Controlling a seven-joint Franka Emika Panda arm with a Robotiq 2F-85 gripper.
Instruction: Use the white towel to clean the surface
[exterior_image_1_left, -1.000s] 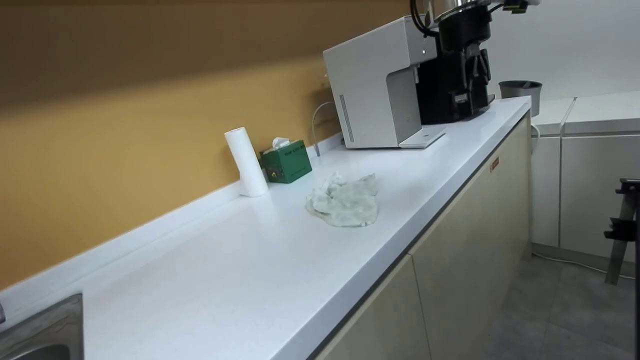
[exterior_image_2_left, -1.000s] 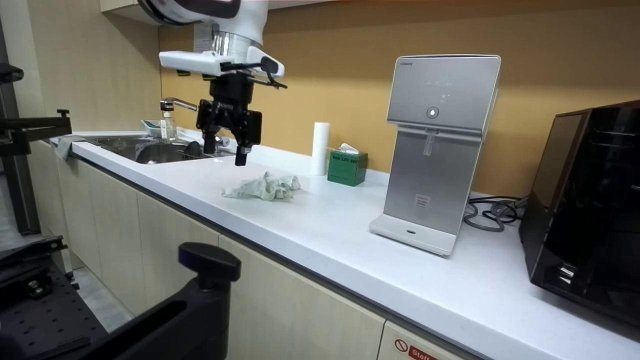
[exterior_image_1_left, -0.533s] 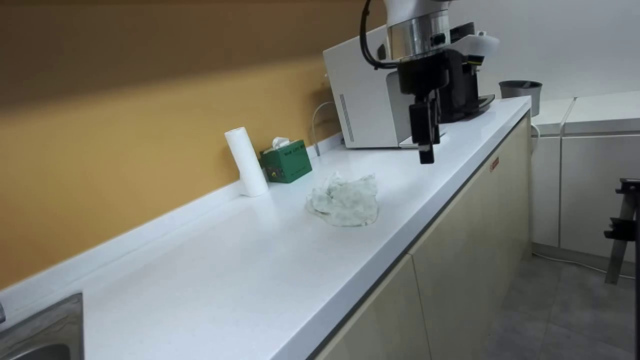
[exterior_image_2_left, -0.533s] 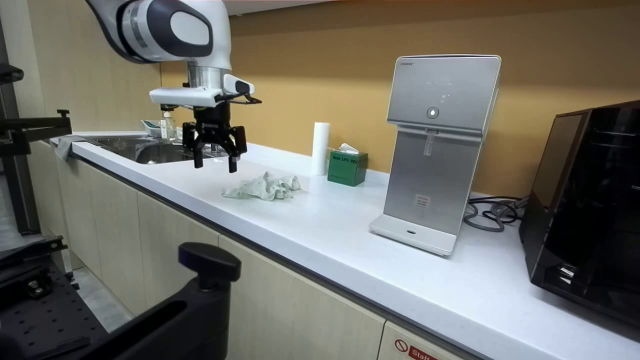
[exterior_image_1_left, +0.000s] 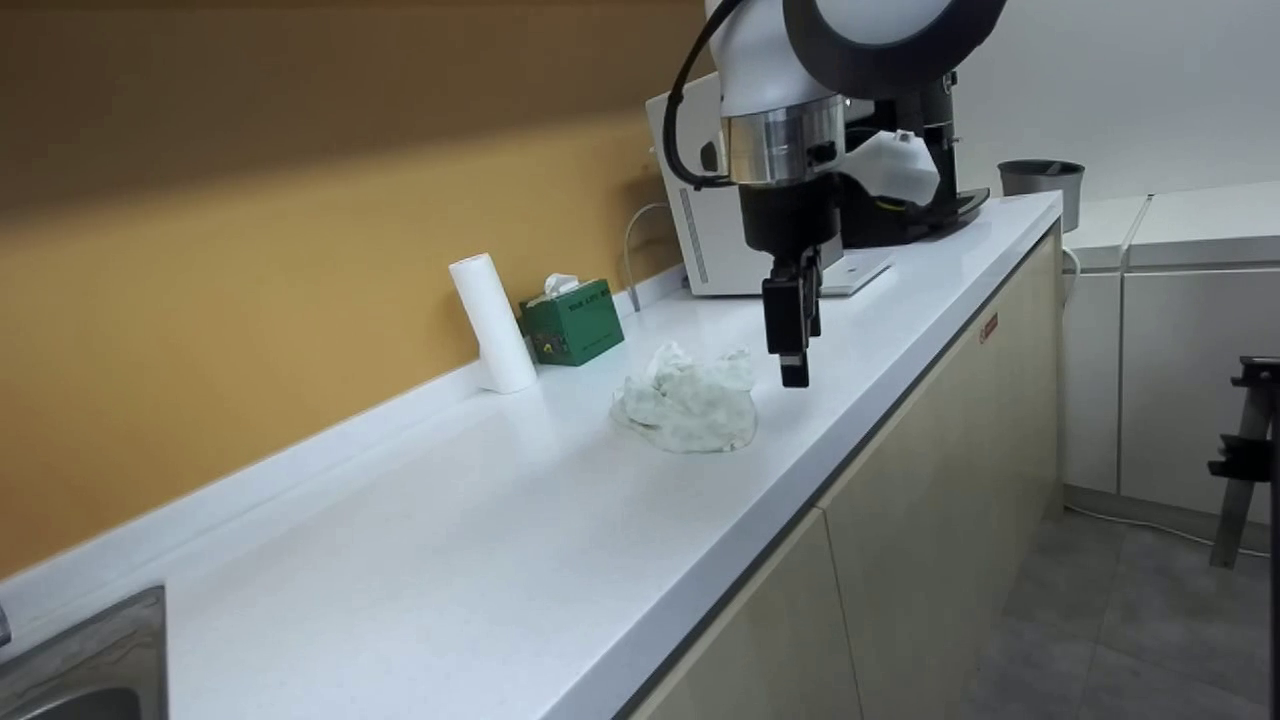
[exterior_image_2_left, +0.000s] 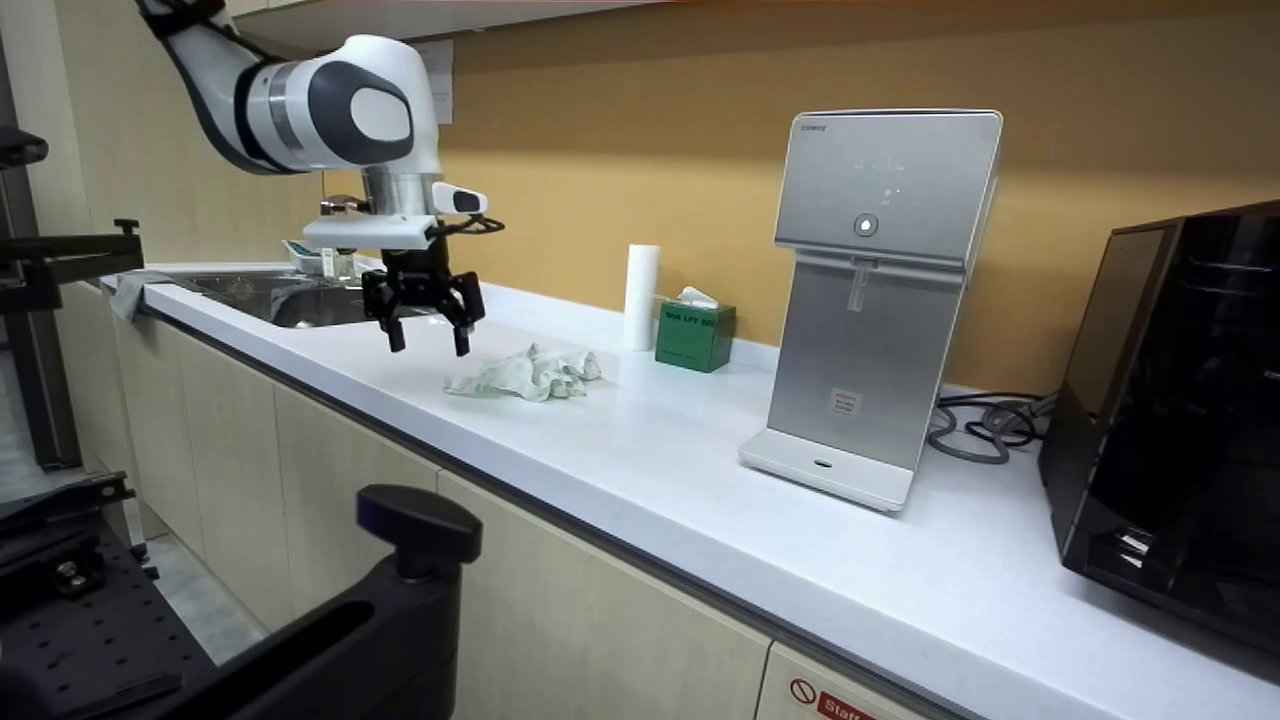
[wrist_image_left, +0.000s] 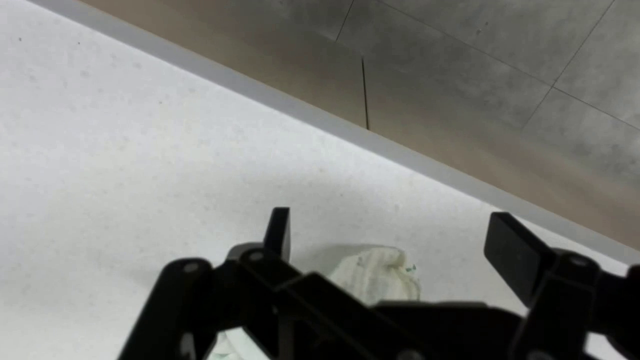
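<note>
The white towel, crumpled with a faint green tint, lies on the white counter in both exterior views (exterior_image_1_left: 690, 405) (exterior_image_2_left: 532, 376). In the wrist view part of the towel (wrist_image_left: 375, 277) shows between and below the fingers; the gripper body hides much of it. My gripper (exterior_image_2_left: 430, 345) is open and empty, pointing down above the counter, apart from the towel. It also shows in an exterior view (exterior_image_1_left: 795, 370), where its fingertips appear just right of the towel. In the wrist view the two fingers (wrist_image_left: 392, 227) stand wide apart. The counter surface (exterior_image_1_left: 400, 560) is white and flat.
A paper roll (exterior_image_1_left: 493, 325) and a green tissue box (exterior_image_1_left: 572, 322) stand along the wall. A silver water dispenser (exterior_image_2_left: 870, 330) and a black appliance (exterior_image_2_left: 1180, 430) stand farther along. A sink (exterior_image_2_left: 300, 300) is at the opposite end. The counter's front edge (wrist_image_left: 320, 122) is close to the gripper.
The arm has come down toward the counter and closer to the towel, moving left in both exterior views. The gripper has also turned, so both fingers now show. The towel has not moved.
</note>
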